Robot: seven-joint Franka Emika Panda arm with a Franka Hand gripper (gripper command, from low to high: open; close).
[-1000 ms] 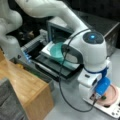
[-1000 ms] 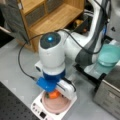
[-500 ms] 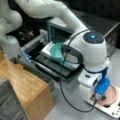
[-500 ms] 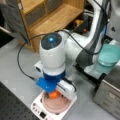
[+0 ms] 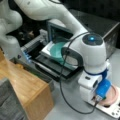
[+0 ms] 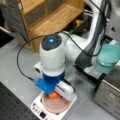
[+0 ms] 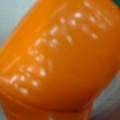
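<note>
Low in a front view, the end effector (image 6: 53, 94) sits over an orange item (image 6: 53, 95) at the pink plate's (image 6: 53, 105) upper edge, grip state unclear, so a nudge could roll it onto the desk (image 6: 17, 77).

The flat grey tabletop (image 6: 20, 65) carries a white square scale (image 6: 40, 111) at 6 o'clock and a wooden cabinet (image 6: 57, 20) at 12 o'clock.

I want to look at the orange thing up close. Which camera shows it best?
The wrist view: the orange thing fills nearly the whole picture, glossy and ridged. In a front view only a small orange bit peeks out under the gripper, above the pink plate. In the remaining front view the arm hides it.
</note>
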